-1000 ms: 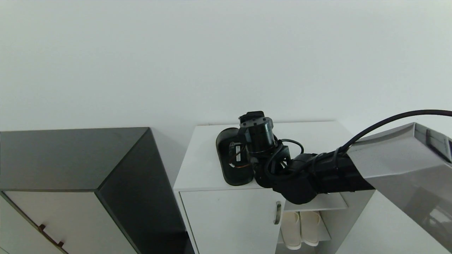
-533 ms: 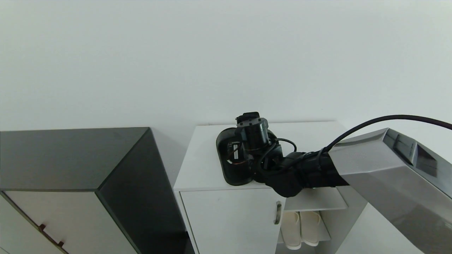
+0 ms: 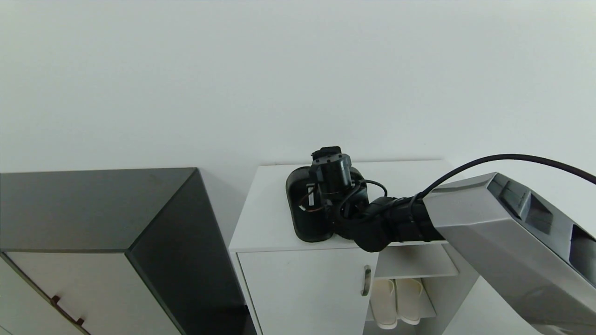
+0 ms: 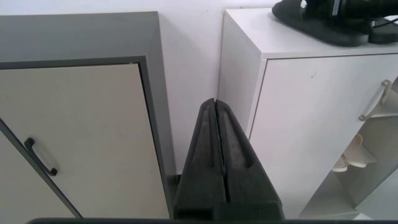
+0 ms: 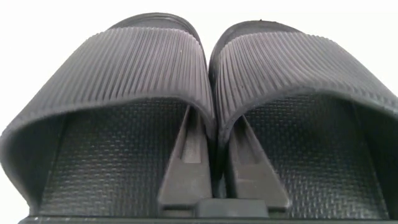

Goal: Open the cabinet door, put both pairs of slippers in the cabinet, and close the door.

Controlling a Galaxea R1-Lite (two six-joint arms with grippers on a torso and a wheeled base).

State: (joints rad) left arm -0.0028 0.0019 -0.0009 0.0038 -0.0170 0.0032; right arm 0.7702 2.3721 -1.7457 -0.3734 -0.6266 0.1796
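Fingers (image 5: pixel 186 163) of right gripper (image 5: pixel 214 171), one inside each shoe, pinch adjoining straps of black slippers (image 3: pixel 298 223); pair lies at front edge of white cabinet (image 3: pixel 260 218) top, long axis front-to-back. Left gripper (image 4: pixel 216 155) fully closed.

Black slippers (image 5: pixel 149 81), ribbed matt rubber

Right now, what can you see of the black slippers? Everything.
The black slippers are a matte, rubbery-looking pair of slides with ribbed straps and dimpled footbeds. They lie flat, side by side and touching, on top of the white cabinet, reaching close to its front edge. The right gripper is in them: its fingers go one under each strap and appear to pinch the two adjoining inner strap edges between them.
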